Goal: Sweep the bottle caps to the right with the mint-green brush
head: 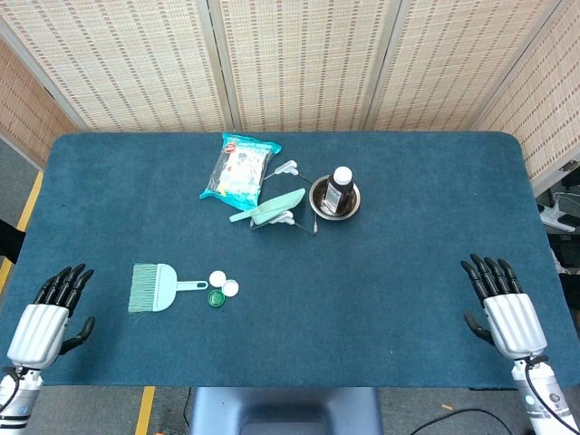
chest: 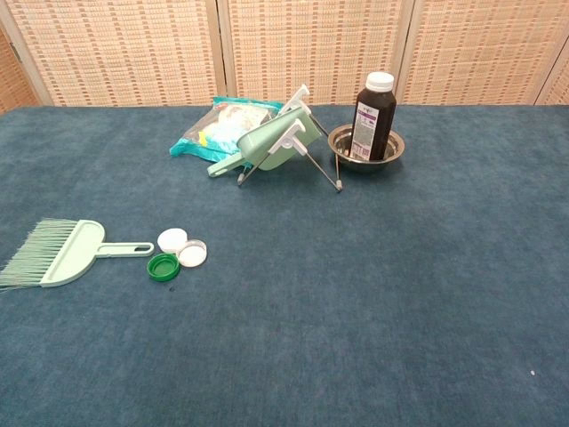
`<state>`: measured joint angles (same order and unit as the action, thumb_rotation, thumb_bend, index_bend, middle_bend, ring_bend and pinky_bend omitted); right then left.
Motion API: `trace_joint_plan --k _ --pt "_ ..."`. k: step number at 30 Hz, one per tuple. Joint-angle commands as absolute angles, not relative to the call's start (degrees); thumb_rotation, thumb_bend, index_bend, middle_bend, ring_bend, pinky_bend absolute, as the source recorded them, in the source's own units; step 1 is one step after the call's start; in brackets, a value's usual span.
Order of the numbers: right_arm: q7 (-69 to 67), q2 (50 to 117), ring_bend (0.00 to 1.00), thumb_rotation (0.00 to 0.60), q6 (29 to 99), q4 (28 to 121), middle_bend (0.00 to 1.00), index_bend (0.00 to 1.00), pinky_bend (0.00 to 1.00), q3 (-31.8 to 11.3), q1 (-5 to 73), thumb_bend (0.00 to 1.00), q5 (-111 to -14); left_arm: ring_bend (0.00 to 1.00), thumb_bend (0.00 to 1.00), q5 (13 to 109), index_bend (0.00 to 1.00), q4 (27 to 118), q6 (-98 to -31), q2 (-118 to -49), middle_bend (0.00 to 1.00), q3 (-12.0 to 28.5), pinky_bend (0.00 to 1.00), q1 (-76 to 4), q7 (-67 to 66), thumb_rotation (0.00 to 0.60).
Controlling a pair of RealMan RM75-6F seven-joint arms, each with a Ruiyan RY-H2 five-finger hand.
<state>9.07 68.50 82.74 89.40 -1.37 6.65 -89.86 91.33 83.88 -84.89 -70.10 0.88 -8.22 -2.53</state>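
Black fingers (head: 65, 279) spread wide on both sides, holding nothing: left hand (head: 45, 322) and right hand (head: 506, 313) hover above the counter's (head: 381, 272) near corners, well apart from the mint-green brush (head: 154, 287) and bottle caps (head: 221, 290).

Matt blue cloth table (head: 381, 272); plastic mint-green brush (head: 156, 287); shiny metal bowl (head: 319, 207); glossy snack bag (head: 239, 167).

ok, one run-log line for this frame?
phase: pre-grasp | left robot hand: open, near brush | right robot hand: open, idle | mint-green brush: flat, untouched | bottle caps: clustered at handle tip, unswept
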Motion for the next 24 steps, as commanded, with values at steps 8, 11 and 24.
trace_joint_plan --k 8,11,24 --pt "9.7 68.1 0.00 0.600 85.6 90.0 0.00 0.00 0.00 -0.7 5.4 0.25 -91.7 0.07 0.39 96.1 0.01 81.4 -83.1 -75.0 0.01 0.1 0.28 -11.7 -2.1 0.600" --pt "10.4 68.3 0.00 0.600 85.8 90.2 0.00 0.00 0.00 -0.7 5.2 0.25 -91.7 0.33 0.39 97.7 0.09 78.9 -82.5 -78.7 0.11 1.2 0.52 -14.0 -4.4 0.600" --pt "13.0 69.5 0.00 0.600 85.6 89.9 0.00 0.00 0.00 -1.1 5.2 0.25 -91.2 0.66 0.36 88.6 0.32 74.3 -68.8 -88.5 0.36 7.4 0.82 -23.5 -12.7 0.600"
